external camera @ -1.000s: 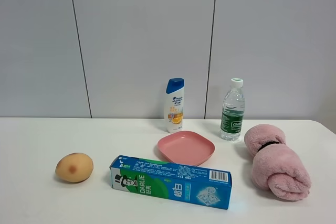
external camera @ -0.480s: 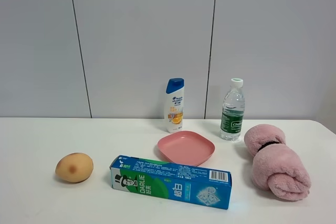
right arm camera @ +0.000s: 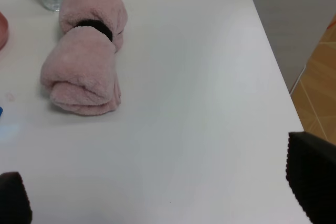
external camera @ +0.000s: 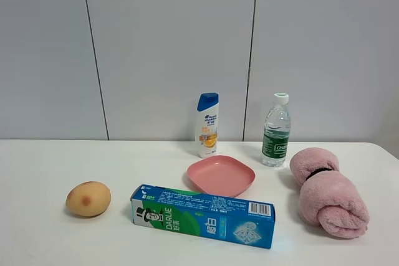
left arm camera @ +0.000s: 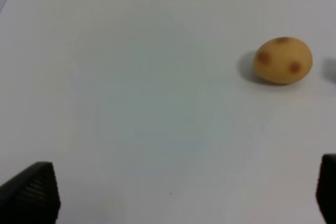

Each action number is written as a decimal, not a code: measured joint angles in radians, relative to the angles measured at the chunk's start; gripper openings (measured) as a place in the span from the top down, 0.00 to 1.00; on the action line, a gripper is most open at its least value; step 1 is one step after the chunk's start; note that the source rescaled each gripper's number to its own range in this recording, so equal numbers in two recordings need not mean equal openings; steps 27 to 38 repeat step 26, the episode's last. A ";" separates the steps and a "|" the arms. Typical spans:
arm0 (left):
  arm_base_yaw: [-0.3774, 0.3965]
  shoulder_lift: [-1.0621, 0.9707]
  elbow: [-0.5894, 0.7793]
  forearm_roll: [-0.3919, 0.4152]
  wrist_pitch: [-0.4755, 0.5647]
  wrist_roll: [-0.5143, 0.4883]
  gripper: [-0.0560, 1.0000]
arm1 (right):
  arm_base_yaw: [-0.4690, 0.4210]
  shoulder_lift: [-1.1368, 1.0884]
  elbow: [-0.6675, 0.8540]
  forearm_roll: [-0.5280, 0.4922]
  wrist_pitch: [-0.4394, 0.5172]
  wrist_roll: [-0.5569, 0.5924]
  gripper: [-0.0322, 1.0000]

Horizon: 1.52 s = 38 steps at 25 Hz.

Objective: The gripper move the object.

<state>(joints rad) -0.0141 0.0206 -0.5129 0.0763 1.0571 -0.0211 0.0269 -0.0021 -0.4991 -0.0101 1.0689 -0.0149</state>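
A brown-spotted potato (external camera: pixel 88 199) lies at the left of the white table; it also shows in the left wrist view (left arm camera: pixel 283 60). A green and blue toothpaste box (external camera: pixel 202 215) lies at the front middle. A pink plate (external camera: pixel 221 175) sits behind it. A rolled pink towel (external camera: pixel 327 191) lies at the right, also in the right wrist view (right arm camera: pixel 86 72). My left gripper (left arm camera: pixel 178 198) is open and empty, well short of the potato. My right gripper (right arm camera: pixel 163 192) is open and empty, apart from the towel. Neither gripper shows in the exterior view.
A white and blue shampoo bottle (external camera: pixel 207 124) and a water bottle (external camera: pixel 276 130) stand at the back near the wall. The table's right edge (right arm camera: pixel 273 61) drops to the floor beside the towel. Bare table surface (left arm camera: pixel 131 103) lies under the left gripper.
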 joint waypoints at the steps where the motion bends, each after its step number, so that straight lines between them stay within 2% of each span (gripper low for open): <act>1: 0.000 -0.008 0.000 0.000 -0.001 0.000 0.00 | 0.000 0.000 0.000 0.000 0.000 0.000 0.00; 38: 0.000 -0.025 0.002 0.000 -0.001 0.000 0.00 | 0.000 0.000 0.000 0.000 0.000 0.000 0.00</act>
